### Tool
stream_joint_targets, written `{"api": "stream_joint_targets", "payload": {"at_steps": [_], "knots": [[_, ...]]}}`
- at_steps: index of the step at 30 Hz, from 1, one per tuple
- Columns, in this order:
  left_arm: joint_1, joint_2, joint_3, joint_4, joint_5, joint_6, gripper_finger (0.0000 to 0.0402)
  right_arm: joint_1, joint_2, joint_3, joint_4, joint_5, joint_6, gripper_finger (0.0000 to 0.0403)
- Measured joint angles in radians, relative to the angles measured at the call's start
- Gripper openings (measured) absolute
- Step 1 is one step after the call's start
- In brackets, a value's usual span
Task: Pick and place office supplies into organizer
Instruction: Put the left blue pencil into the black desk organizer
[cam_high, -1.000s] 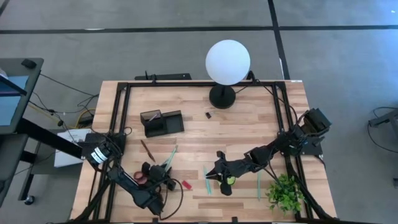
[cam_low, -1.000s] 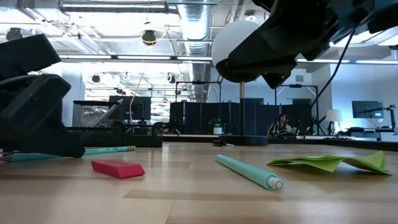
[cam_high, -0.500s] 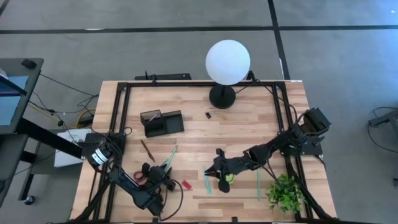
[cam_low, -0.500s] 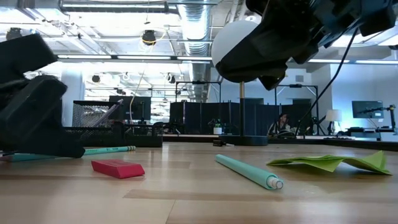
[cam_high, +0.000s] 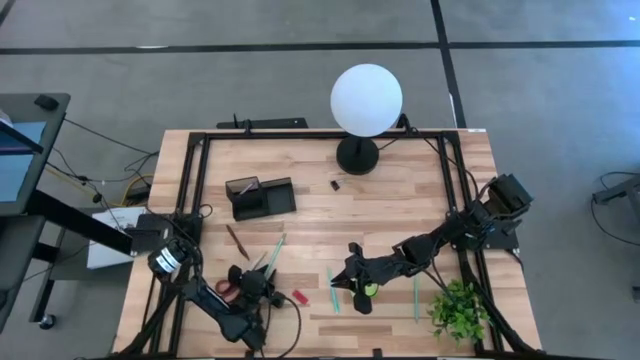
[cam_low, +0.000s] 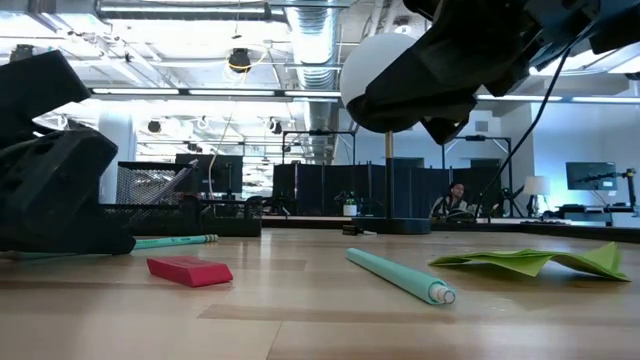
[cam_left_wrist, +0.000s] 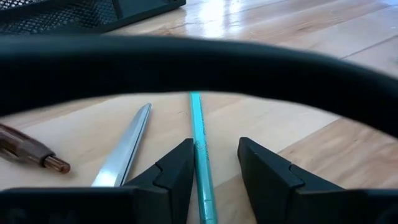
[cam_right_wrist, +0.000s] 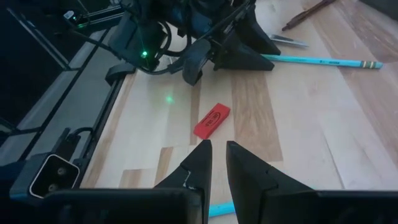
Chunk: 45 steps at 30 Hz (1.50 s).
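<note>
My left gripper is low over the table's near-left part and open. Its fingers stand on either side of the teal pencil, which lies flat. The scissors' blade and the brown pen lie beside the pencil. My right gripper hangs above the table, open by a narrow gap. A red eraser lies ahead of it. A teal pen and the crumpled lime sticky note lie beneath it. The black organizer stands far-left.
The white globe lamp stands at the far edge with a black clip near its base. The green plant sits in the near-right corner, a green pen beside it. Bare wood lies between the organizer and the lamp.
My left arm's upper links have shifted a little toward the near edge and tipped, while its gripper has stayed low at the pencil. My right gripper has drifted slightly toward the left and come back. Nothing on the table has moved.
</note>
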Motion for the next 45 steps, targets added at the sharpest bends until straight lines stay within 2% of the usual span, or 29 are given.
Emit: {"api": "stream_joint_targets", "payload": {"at_steps": [6, 13, 15, 22, 29, 38, 45], "knots": [[-0.002, -0.001, -0.018, 0.017, -0.012, -0.015, 0.011, 0.013, 0.0, 0.0, 0.0, 0.0, 0.0, 0.0043], [0.009, -0.002, -0.021, 0.032, -0.022, -0.001, 0.0023, 0.019, 0.0, 0.0, 0.0, 0.0, 0.0, 0.0043], [0.014, -0.003, -0.024, 0.034, -0.035, 0.001, 0.0012, 0.019, 0.0, 0.0, 0.0, 0.0, 0.0, 0.0043], [0.031, -0.003, -0.024, 0.036, -0.07, 0.003, 0.0013, 0.019, 0.0, 0.0, 0.0, 0.0, 0.0, 0.0043], [0.048, 0.008, 0.033, -0.051, -0.104, -0.055, 0.0009, 0.019, 0.0, 0.0, 0.0, 0.0, 0.0, 0.0043], [0.055, 0.008, 0.079, -0.076, -0.2, -0.06, 0.0007, 0.019, 0.0, 0.0, 0.0, 0.0, -0.014, 0.0043], [0.049, 0.007, 0.156, -0.227, -0.223, -0.05, 0.0007, 0.005, 0.0, 0.0, -0.001, -0.002, -0.076, 0.0043]]}}
